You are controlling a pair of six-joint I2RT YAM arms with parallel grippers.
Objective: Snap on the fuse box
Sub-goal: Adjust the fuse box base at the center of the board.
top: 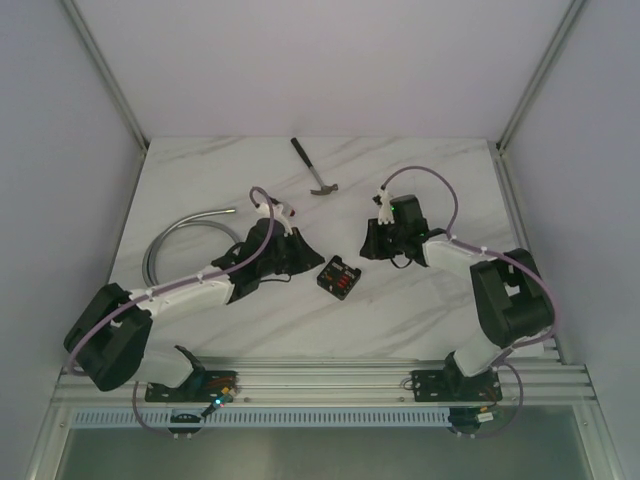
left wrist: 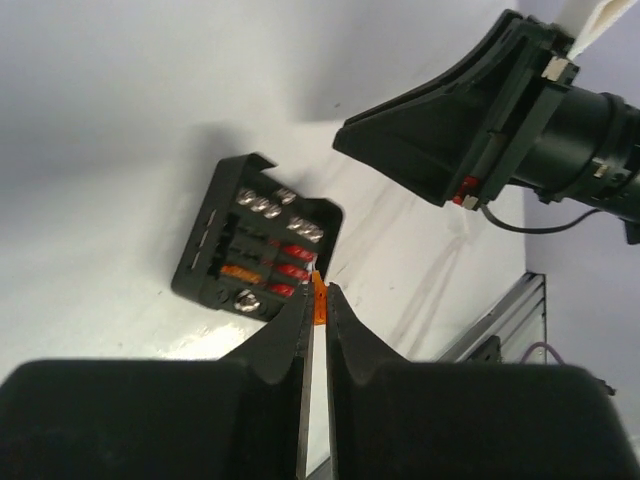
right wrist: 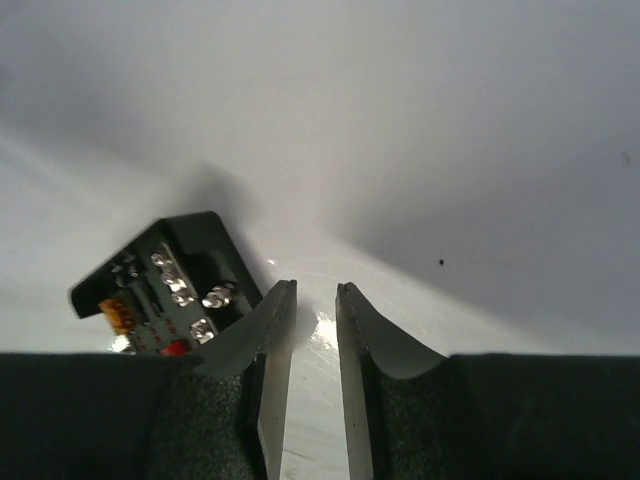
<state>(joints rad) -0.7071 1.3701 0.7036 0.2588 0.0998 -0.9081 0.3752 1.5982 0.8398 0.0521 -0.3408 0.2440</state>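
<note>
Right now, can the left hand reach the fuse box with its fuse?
Probably yes. The fuse box lies face up just ahead of the left hand and its orange fuse, only bare table between. The right hand hovers beside the box, not across the path.

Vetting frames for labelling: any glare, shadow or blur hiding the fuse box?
Top view: even light, fuse box small but clear. Left wrist view: box sharp, soft shadow behind it; left claw dark and blurred, shut on an orange fuse. Right wrist view: glare on the table between the open fingers of the right claw; one finger covers the box's corner.
</note>
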